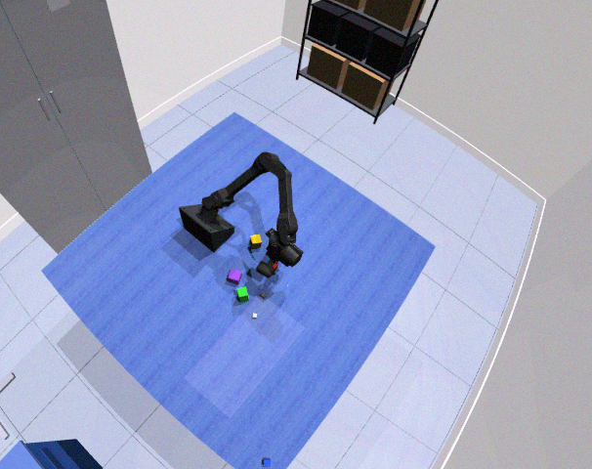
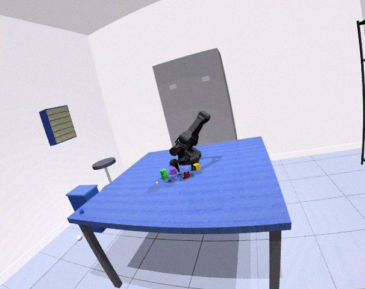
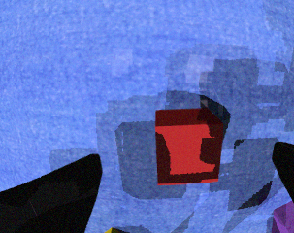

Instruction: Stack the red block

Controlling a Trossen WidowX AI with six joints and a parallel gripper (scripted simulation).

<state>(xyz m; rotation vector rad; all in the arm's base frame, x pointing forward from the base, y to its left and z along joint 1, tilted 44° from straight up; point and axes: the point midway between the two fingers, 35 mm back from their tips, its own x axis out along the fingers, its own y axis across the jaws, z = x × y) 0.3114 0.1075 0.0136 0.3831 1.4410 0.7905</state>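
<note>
The tool (image 3: 192, 159), fingers spread and empty, is poised above the red block (image 1: 274, 266) (image 2: 186, 175) (image 3: 187, 150) on the worktop (image 1: 347, 242) (image 2: 226, 186) (image 3: 49, 73); the green tower (image 1: 242, 294) (image 2: 163, 174) could be toppled by a low sideways sweep.

Top view: red block (image 1: 274, 266) (image 2: 186, 174) (image 3: 187, 148) mostly covered by the arm (image 1: 285, 201) (image 2: 190, 135); blue cube (image 1: 266, 461) (image 2: 81, 211) at 6 o'clock too small for detail; shelf (image 1: 341, 93) (image 2: 362, 93) cut off at 12 o'clock, at 3 in exterior. Wrist view: purple block (image 1: 233, 276) (image 2: 172, 170) (image 3: 288, 218) cropped at 5 o'clock, yellow block (image 1: 255, 240) (image 2: 196, 167) (image 3: 114, 231) at 6.
</note>
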